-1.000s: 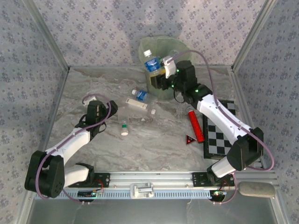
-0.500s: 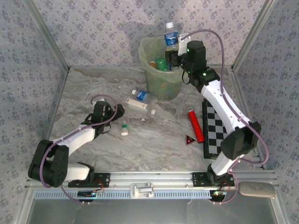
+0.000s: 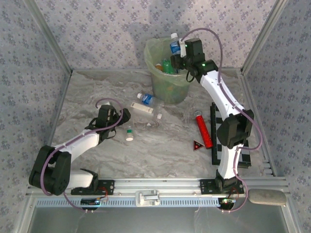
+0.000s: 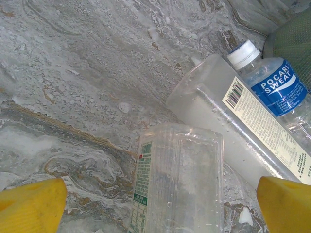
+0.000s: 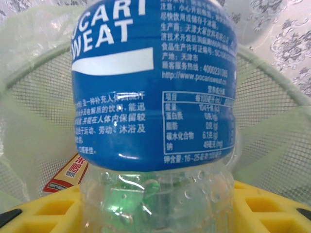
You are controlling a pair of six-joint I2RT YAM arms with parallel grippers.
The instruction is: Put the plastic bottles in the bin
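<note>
Bin [image 3: 167, 92], upper centre: we see green bottles [image 3: 166, 65] inside, perhaps an orange one too | right gripper [image 3: 180, 49] clamped on blue-labelled bottle [image 3: 174, 46] over the rim | left gripper [image 3: 124, 115] spread wide, empty; its wrist view makes the lying bottle [image 4: 274, 87] legible as Pocari Sweat
</note>
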